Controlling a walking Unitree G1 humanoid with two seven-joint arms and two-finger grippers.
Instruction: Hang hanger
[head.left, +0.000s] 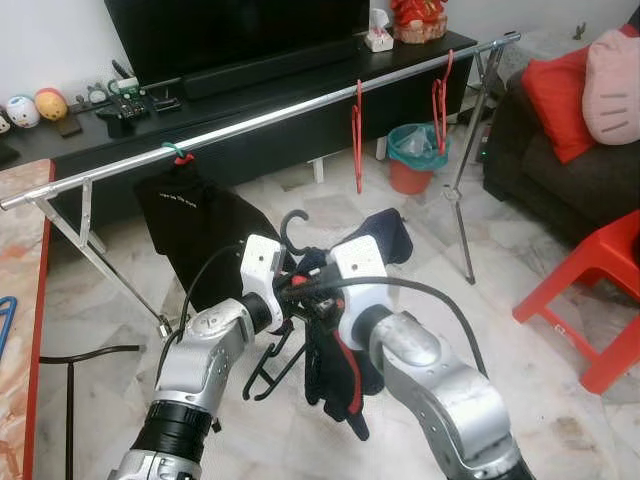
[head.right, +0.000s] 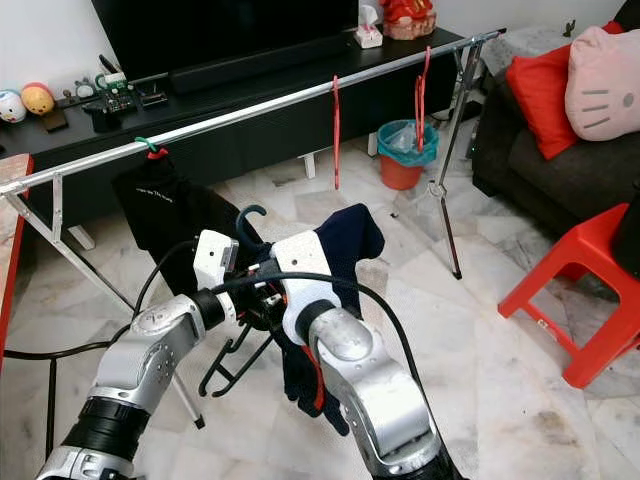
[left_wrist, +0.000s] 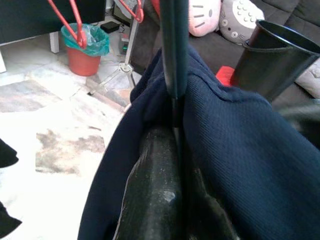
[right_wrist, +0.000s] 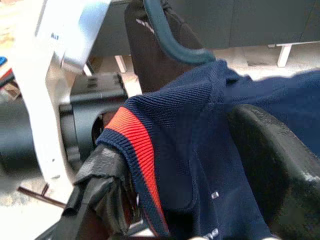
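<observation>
While both arms are raised before the rail (head.left: 270, 118), a black hanger (head.left: 290, 232) with a navy shirt (head.left: 385, 235) is held between them, below the rail. From the left wrist, the left gripper (left_wrist: 172, 200) is seen with fingers clamped on the hanger. From the right wrist, the right gripper (right_wrist: 185, 170) is seen with fingers closed on the shirt.

rail (head.left: 270, 118) across front of tv bench (head.left: 420, 62), bin (head.left: 415, 158) beneath, sofa (head.left: 560, 180) right, stool (head.left: 600, 290) before it
</observation>
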